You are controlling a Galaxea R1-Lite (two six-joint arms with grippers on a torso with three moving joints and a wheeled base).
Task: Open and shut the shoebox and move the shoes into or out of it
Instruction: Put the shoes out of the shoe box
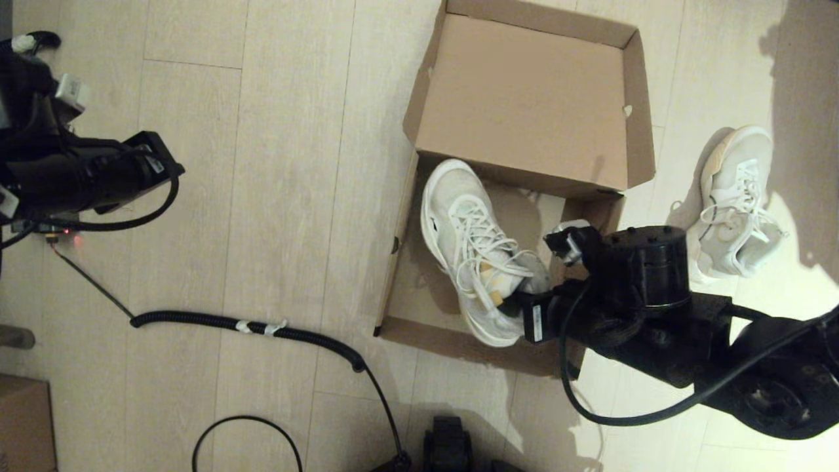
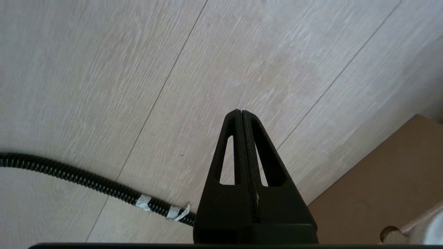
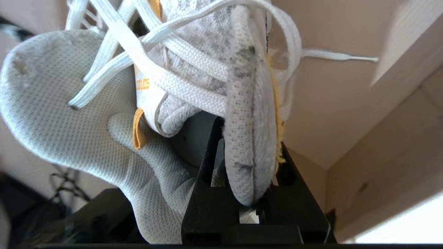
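- The shoebox (image 1: 419, 288) lies open on the floor (image 1: 282, 164), its hinged lid (image 1: 524, 98) thrown back on the far side.
- The right gripper (image 3: 249, 193), raised above the shoebox, has its jaws clamped on the padded collar of one white sneaker (image 1: 475, 252), which hangs above the box.
- The second sneaker (image 1: 737, 200) sits on the floor just outside the shoebox, on the right arm's side.
- The left gripper (image 2: 242, 145), fingers pressed together and empty, hovers over bare floor well to the other side of the shoebox, near a black corrugated cable (image 2: 86, 180).
- Judged from this: lid opened, one shoe out, the other leaving; setting it down and closing remain.
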